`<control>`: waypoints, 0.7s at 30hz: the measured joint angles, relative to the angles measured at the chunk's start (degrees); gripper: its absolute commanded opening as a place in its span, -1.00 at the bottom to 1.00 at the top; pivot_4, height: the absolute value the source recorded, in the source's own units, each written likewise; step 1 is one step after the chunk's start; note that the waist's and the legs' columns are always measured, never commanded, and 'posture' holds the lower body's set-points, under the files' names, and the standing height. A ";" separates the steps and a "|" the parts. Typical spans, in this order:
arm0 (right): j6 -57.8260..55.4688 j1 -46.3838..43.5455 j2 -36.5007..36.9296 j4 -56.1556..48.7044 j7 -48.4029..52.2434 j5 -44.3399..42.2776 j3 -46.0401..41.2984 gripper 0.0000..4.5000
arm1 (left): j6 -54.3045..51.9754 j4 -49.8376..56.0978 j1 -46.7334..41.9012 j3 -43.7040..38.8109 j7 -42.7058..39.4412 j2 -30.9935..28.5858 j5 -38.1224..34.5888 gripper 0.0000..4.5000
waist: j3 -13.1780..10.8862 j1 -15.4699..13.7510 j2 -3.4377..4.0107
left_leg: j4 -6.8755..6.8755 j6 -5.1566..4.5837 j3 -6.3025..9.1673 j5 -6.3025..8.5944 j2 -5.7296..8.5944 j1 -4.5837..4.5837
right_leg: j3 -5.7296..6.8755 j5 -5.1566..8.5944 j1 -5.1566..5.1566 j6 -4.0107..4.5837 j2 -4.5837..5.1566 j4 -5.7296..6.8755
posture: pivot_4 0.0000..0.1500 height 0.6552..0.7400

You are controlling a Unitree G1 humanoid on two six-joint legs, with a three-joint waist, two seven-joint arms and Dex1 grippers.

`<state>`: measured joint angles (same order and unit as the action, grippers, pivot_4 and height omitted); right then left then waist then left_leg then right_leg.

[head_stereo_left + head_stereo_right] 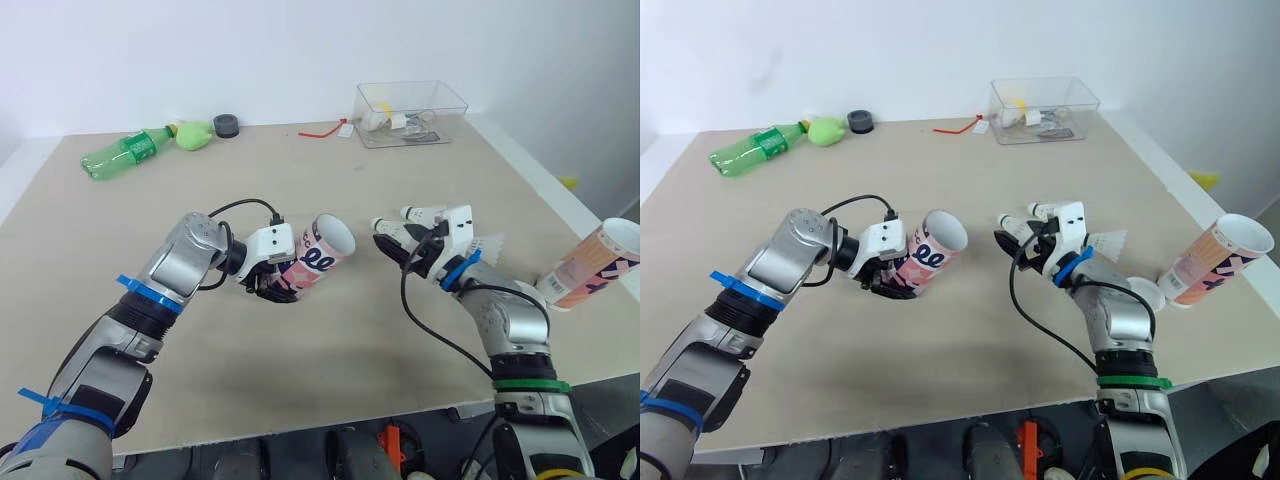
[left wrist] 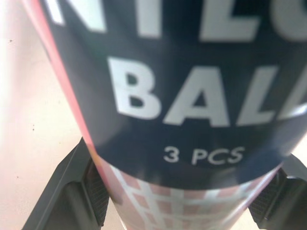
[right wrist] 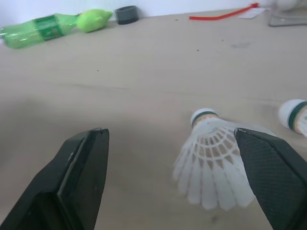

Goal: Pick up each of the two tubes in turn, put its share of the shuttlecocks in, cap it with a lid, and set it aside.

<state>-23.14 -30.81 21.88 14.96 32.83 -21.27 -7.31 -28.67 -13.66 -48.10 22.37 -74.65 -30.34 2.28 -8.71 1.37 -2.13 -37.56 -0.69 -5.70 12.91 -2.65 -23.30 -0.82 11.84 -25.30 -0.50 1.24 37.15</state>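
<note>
1. Left gripper [image 1: 272,283]: clamped on the lower end of a pink tube [image 1: 322,255]. In the left wrist view both fingers [image 2: 91,191] press against the tube's sides.
2. Held tube: tilted, with its open mouth raised and facing the right gripper [image 1: 405,245]. Whether its base touches the table [image 1: 330,370] cannot be told.
3. Right gripper: fingers [image 3: 84,167] spread wide and holding nothing, low over the table just right of the tube mouth.
4. Shuttlecocks: one [image 3: 211,163] lies on the table between the spread fingers, close to one of them, cork end away from the gripper. A second [image 3: 295,115] lies just beyond it.
5. Second tube [image 1: 592,265]: at the table's right edge, upright, open mouth up, well apart from both grippers.
6. Far side of the table: clear box [image 1: 410,112] holding small items, red strip [image 1: 322,130], grey ring [image 1: 226,125], and a green bottle [image 1: 128,152] on its side.
</note>
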 measured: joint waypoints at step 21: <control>2.61 -7.17 -3.25 13.24 -2.72 1.99 -0.23 -0.81 | 11.12 -4.18 4.88 -4.24 12.22 3.20 -0.30 0.38 | 0.04 0.00 0.05 | -0.07 -0.17 -0.11 -0.14 -0.01 0.14 | -0.13 -0.23 0.10 -0.16 0.10 0.04 | 1.00 1.00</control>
<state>-20.53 -37.98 18.63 28.20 30.11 -19.27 -7.55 -17.55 -17.84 -43.22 18.12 -62.44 -27.14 1.98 -8.67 1.37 -2.08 -37.62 -0.86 -5.82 12.77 -2.65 -23.16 -0.95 11.61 -25.19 -0.66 1.35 37.19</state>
